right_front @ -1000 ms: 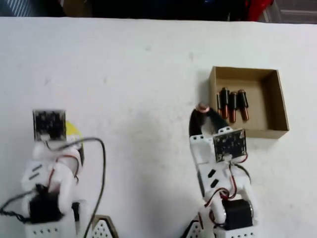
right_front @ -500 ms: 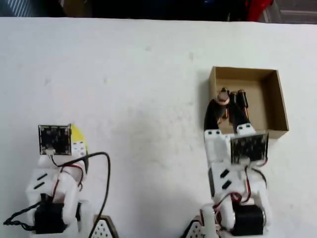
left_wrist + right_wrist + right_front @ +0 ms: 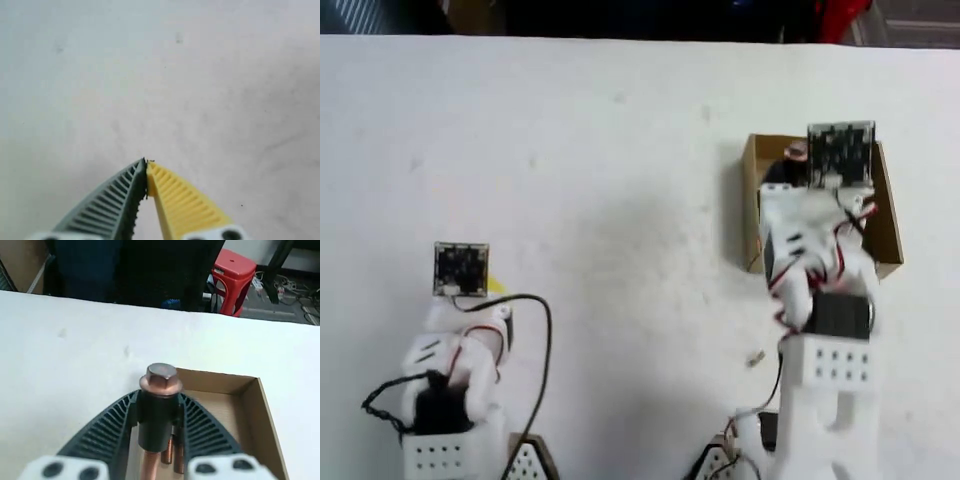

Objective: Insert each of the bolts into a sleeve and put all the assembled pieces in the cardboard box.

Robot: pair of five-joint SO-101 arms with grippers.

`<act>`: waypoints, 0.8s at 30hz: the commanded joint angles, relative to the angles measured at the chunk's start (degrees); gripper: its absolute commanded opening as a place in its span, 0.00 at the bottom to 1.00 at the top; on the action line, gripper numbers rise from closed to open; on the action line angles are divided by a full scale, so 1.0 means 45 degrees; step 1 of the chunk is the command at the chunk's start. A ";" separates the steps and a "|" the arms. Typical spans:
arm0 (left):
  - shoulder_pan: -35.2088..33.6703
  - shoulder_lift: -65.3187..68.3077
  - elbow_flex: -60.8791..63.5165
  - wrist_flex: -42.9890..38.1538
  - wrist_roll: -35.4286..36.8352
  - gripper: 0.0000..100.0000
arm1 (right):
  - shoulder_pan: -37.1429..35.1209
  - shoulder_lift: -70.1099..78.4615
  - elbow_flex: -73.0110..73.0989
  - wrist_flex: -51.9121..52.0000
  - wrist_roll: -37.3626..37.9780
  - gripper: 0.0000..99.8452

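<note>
White table point(image 3: 620, 150) fills the overhead view, with a dark room edge behind it. Within the last 1 second the right pincer point(image 3: 159, 397) has been carried from beside the cardboard box point(image 3: 215, 376) to a spot above its open interior. It is clamped on a black sleeve point(image 3: 155, 425) with a copper bolt point(image 3: 161, 379) seated in it, head up. Threaded ends of other assembled pieces point(image 3: 173, 455) are glimpsed in the box below. The left pincer point(image 3: 146, 170) is closed on nothing, low over bare table. Release into the box is judged the step at hand.
</note>
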State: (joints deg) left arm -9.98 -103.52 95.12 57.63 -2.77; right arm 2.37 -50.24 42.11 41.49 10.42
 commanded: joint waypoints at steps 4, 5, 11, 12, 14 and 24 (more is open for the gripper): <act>0.0147 -0.0186 0.0410 -0.0801 -0.0156 0.02 | 0.0264 0.2589 -0.1661 -0.1221 0.0215 0.02; 0.0147 -0.0186 0.0410 -0.0625 -0.0156 0.02 | 0.0322 0.3038 -0.1758 -0.1377 0.0234 0.02; 0.0147 -0.0186 0.0410 -0.0039 -0.0156 0.02 | 0.1045 0.5968 -0.3009 -0.1885 0.0234 0.02; 0.0147 -0.0186 0.0410 0.0098 -0.0156 0.02 | 0.1201 0.6496 -0.3341 -0.1885 0.0234 0.02; 0.0147 -0.0186 0.0410 0.0488 -0.0156 0.02 | 0.1514 0.7531 -0.3966 -0.1866 0.0234 0.02; 0.0244 -0.0186 0.0410 0.2618 -0.0137 0.02 | 0.2628 1.2044 -0.6877 -0.1807 0.1758 0.02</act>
State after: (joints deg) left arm -9.98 -103.52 97.05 68.35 -2.77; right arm 12.22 1.71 17.49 34.64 16.92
